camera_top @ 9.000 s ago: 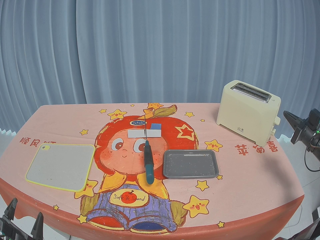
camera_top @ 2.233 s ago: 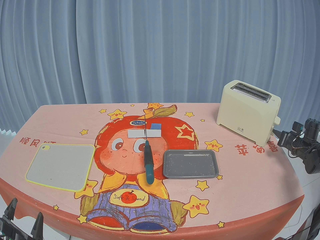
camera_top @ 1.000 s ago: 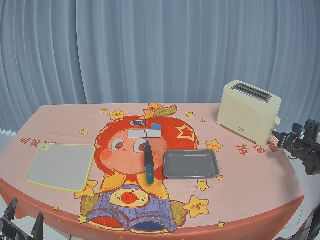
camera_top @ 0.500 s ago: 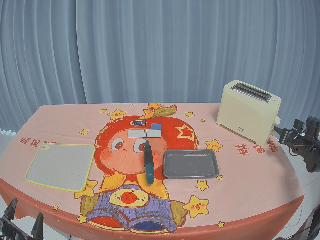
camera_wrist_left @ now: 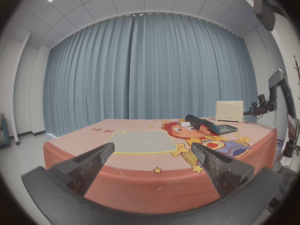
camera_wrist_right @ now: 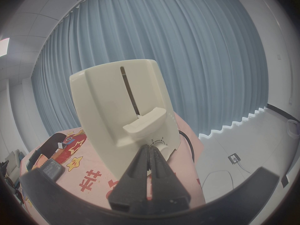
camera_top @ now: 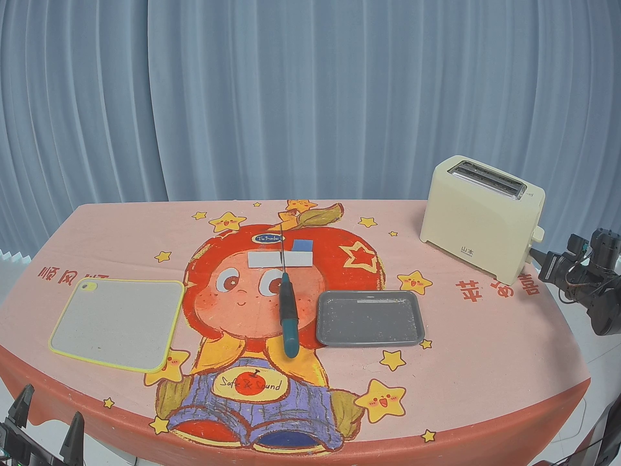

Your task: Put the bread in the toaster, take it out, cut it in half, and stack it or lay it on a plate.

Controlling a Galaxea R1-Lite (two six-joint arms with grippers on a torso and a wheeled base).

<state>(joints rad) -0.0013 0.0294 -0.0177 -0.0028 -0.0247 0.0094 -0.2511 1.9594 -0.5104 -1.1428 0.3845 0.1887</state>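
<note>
right claw (camera_wrist_right: 149, 147): fingers pressed together, gripping nothing. tips sit just below the lever (camera_wrist_right: 145, 122), at the dial (camera_wrist_right: 161, 148); contact cannot be confirmed. the toaster (camera_wrist_right: 118, 110) stands directly ahead of it, with the lever low in its slot.

left claw (camera_wrist_left: 152, 146): fingers wide apart, holding nothing, off the table (camera_wrist_left: 125, 178) edge. nearest ahead lies the cutting board (camera_wrist_left: 142, 141), beyond it the knife (camera_wrist_left: 195, 122) and grey plate (camera_wrist_left: 227, 128), with the toaster farthest.
</note>
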